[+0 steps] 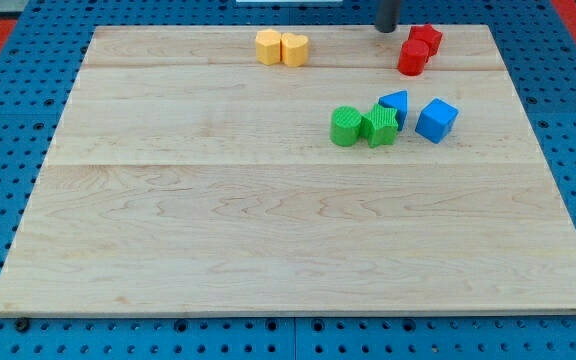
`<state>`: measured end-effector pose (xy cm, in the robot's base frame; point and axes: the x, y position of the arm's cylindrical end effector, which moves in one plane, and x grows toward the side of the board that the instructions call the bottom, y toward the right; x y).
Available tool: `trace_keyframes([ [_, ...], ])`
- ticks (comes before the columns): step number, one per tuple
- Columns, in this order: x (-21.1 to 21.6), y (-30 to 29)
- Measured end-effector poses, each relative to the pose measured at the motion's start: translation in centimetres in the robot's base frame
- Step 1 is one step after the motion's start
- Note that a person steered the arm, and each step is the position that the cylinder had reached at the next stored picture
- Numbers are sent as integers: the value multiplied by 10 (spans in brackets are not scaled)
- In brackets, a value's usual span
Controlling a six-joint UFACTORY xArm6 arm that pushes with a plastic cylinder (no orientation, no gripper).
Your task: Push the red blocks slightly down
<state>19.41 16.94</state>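
Red blocks [419,48] touching, just right of my tip [387,29]; no claw visible.

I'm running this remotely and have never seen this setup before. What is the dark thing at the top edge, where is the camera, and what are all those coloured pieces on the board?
There is only one picture, from a single camera looking down at an angle on a wooden board that lies on a blue perforated base.

The dark thing is the arm's straight rod. There are no fingers and nothing is held; it only pushes. My tip sits at the view's top, just left of the red blocks and not clearly touching them.

On the board:
- two red blocks, close together, near the top right
- two yellow blocks, side by side, near the top middle
- two green blocks, touching, right of centre
- a blue block against the greens, and a blue cube standing apart to its right
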Motion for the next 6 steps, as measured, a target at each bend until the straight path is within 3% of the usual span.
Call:
trace_keyframes([
  [1,5,89],
  [2,13,103],
  [4,34,17],
  [6,65,24],
])
